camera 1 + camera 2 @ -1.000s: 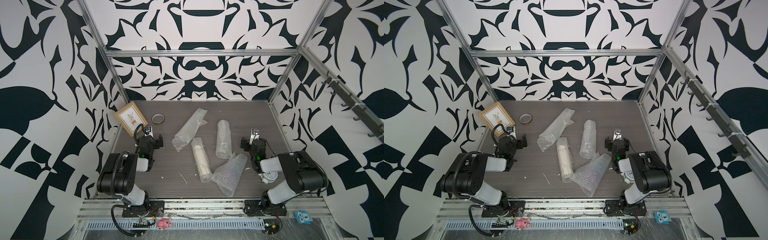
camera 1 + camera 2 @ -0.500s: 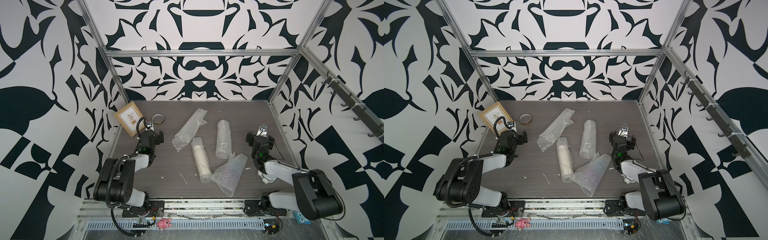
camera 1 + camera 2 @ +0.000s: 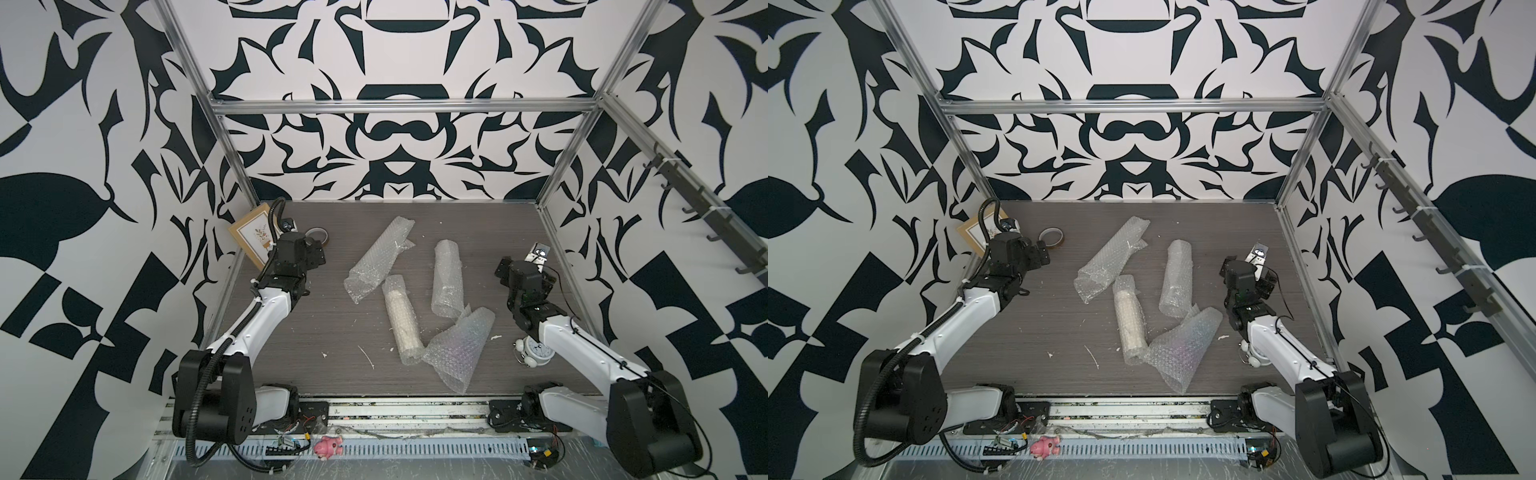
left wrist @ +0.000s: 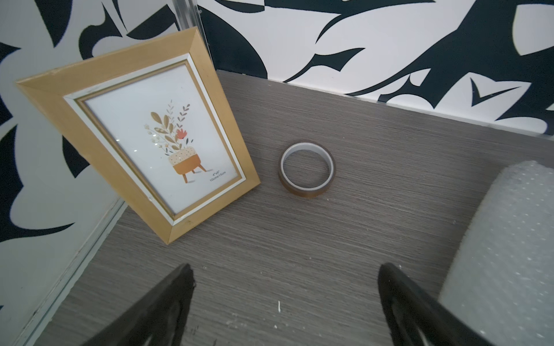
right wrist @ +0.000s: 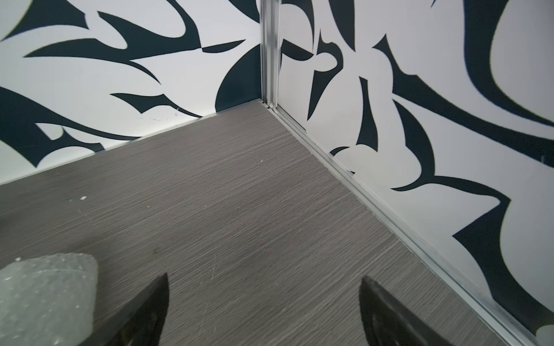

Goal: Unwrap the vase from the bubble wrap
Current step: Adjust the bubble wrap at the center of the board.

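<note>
The bubble wrap (image 3: pixel 446 278) lies in four pieces in the middle of the grey surface (image 3: pixel 332 332), between the two arms. One piece, the wrapped roll (image 3: pixel 401 316), goes around the vase (image 3: pixel 403 336), a cream tube that shows through the plastic. This roll lies flat on its side. Its long way runs from the front edge toward the back wall, and the far end leans a little to the left. I cannot tell which end is the mouth of the vase.

The second roll (image 3: pixel 1177 278) lies just to the right and points almost the same way. The slanted piece (image 3: pixel 380 259) has its near end to the left and its far end to the right. The loose sheet (image 3: pixel 457 357) lies by the near end of the wrapped roll and touches it.

The left pincer (image 4: pixel 286 269) is spread wide with nothing in it. It hangs over bare surface, facing a picture frame (image 4: pixel 144 140) and a tape ring (image 4: pixel 307 170). The right pincer (image 5: pixel 263 277) is also spread wide and holds nothing. It faces the back right corner. A small white clock (image 3: pixel 536 357) stands by the right arm.
</note>
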